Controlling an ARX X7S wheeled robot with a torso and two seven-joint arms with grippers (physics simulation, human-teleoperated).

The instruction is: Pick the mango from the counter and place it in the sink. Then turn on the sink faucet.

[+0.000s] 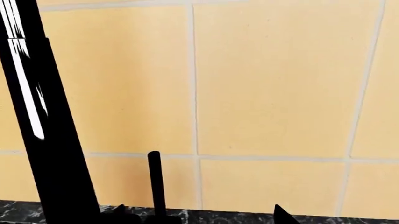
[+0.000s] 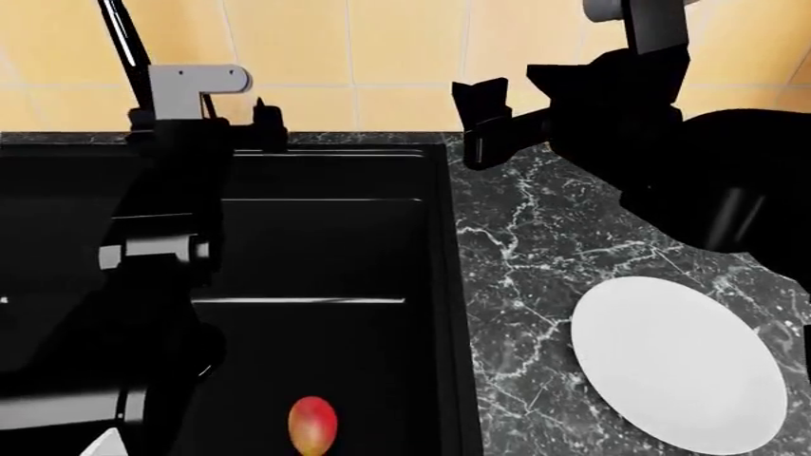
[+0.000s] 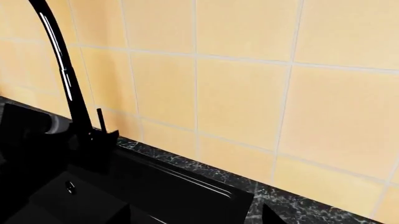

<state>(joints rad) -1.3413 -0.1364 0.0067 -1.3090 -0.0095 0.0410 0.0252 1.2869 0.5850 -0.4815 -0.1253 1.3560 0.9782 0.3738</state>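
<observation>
Left arm: glossy black links, light grey cylindrical joint.
Right arm: black, bulky, grey cap on top.

Even, bright light is falling across the yellow wall tiles, leaving them flat and warm with hardly any shading. A hard white streak of glare is running down the sink faucet neck, and a thinner one is showing on it in the right wrist view. The sink is swallowing detail, reading as near-solid black, and the dark arms are merging with it. The white plate is glowing almost shadeless on the surface. Edges are rendering crisp throughout, with no blur or bending at the borders.
</observation>
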